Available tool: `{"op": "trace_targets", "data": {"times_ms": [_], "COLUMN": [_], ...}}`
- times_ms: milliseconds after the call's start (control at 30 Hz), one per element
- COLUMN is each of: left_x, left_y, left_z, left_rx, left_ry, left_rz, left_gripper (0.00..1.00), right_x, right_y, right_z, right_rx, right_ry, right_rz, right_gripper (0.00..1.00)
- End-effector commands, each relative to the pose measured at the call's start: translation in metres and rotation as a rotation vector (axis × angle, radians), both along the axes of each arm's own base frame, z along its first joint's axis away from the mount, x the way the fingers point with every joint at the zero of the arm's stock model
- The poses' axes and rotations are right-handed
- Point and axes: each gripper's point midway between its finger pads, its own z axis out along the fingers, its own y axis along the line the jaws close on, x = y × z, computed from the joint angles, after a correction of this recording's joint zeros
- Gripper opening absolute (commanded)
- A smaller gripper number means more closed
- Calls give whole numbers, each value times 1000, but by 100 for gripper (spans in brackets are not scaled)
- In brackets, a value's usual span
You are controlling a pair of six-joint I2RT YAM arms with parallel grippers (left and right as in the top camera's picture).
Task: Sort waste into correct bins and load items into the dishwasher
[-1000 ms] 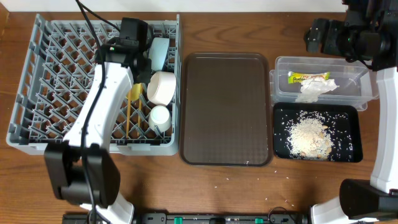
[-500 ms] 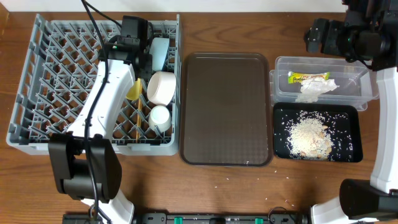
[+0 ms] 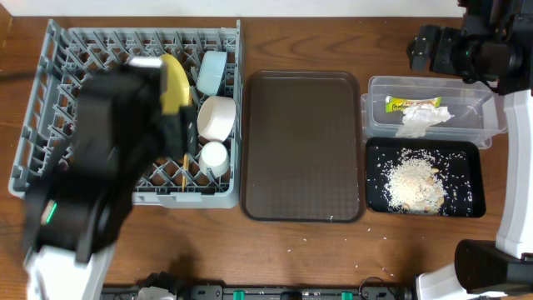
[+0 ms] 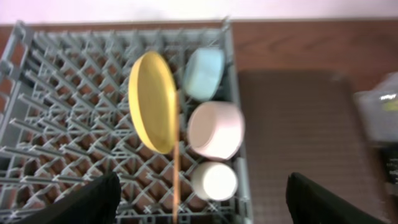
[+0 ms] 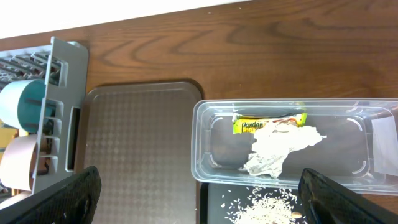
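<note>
The yellow plate stands on edge among the pegs of the grey dishwasher rack. To its right sit the light blue bowl, the white bowl and the pale cup, with a chopstick beside them. My left gripper hangs open high above them and holds nothing. Its arm is a blur over the rack's left side. My right gripper is open and empty above the clear tub, which holds the wrapper and the napkin. Rice lies in the black tray.
The brown serving tray lies between the rack and the two bins. A few rice grains are scattered on the wooden table near its front edge. The right arm stands at the back right corner.
My left gripper has opened and let go of the yellow plate, which now stands in the rack. The left arm has lifted up and back towards the front left. The right arm has not moved.
</note>
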Motion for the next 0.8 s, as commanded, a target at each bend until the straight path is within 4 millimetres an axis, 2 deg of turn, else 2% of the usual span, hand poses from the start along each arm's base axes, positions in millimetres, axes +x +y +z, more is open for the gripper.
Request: {"op": "trace_targets", "data": {"times_ms": [0, 67, 133, 233, 333, 433, 600, 633, 667, 733, 767], "left_x": [-30, -52, -66, -93, -102, -86, -38, -34, -23, -16, -13], "left_y": [-11, -8, -5, 2, 6, 15, 24, 26, 31, 35, 41], "left_z": [28, 46, 56, 53, 42, 40, 36, 35, 33, 24, 11], "left_rx": [-131, -153, -162, -132, -119, -64, 82, 82, 69, 59, 59], "left_ry": [-82, -157, -201, -201, -165, -215, -449, -475, -562, -630, -676], "left_rz": [-34, -47, -50, -65, -57, -3, -7, 4, 33, 49, 72], "left_gripper": [87, 88, 88, 90, 92, 93, 93, 93, 93, 93, 93], "right_x": [0, 0, 0, 0, 0, 0, 0, 0, 0, 0, 0], "right_y": [4, 4, 4, 4, 4, 4, 4, 4, 4, 4, 4], "right_z": [-2, -2, -2, -2, -2, -2, -2, -2, -2, -2, -2], "right_rx": [8, 8, 8, 8, 8, 8, 8, 8, 8, 8, 8], "right_ry": [7, 7, 7, 7, 7, 7, 7, 7, 7, 7, 7], "right_rz": [1, 1, 1, 1, 1, 1, 1, 1, 1, 1, 1], "right_gripper": [99, 99, 99, 99, 99, 99, 99, 99, 99, 99, 99]}}
